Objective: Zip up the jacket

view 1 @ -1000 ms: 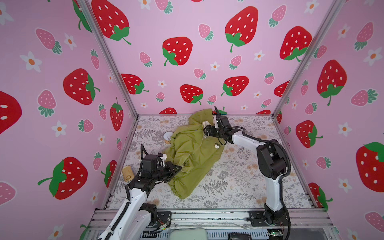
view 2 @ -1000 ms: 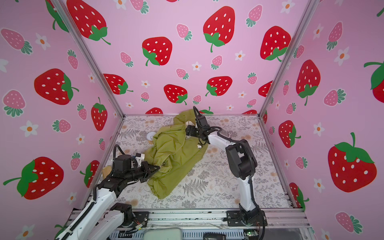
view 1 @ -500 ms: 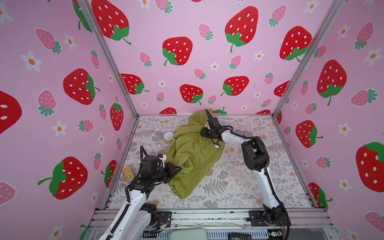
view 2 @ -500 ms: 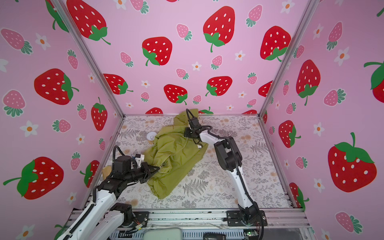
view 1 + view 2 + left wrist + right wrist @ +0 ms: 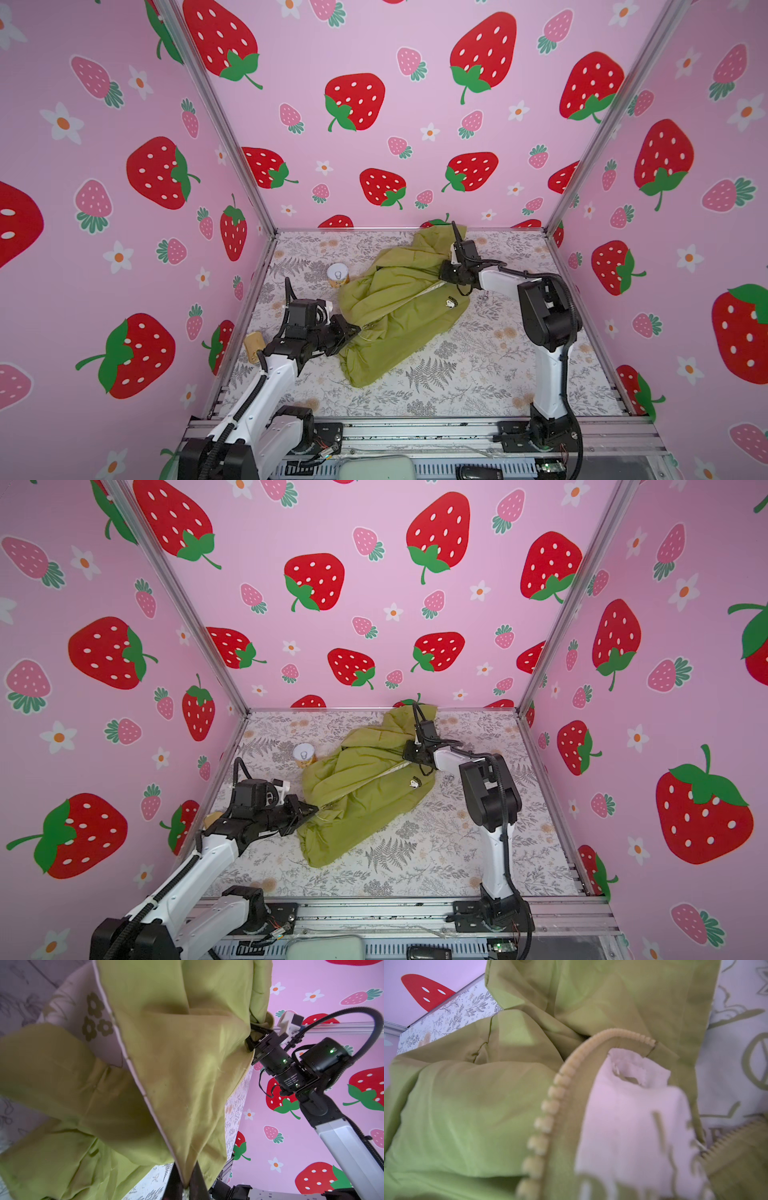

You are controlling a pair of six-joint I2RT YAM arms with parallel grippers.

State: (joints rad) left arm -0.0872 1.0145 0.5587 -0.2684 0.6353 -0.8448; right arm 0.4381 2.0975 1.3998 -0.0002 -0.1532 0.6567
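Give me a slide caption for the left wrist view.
The green jacket, edge pinched by the left gripper, stretches toward the right gripper.

Right hand (image 5: 443, 280) — wide a second ago — now tight on the jacket (image 5: 395, 324) at its upper zipper edge

Bright even light, soft shadows; right wrist view blurred close up.

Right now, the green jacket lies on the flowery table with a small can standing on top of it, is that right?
Not quite. The can stands on the table beside the jacket, by its far edge, not on top of it; both top views show this. The rest holds.
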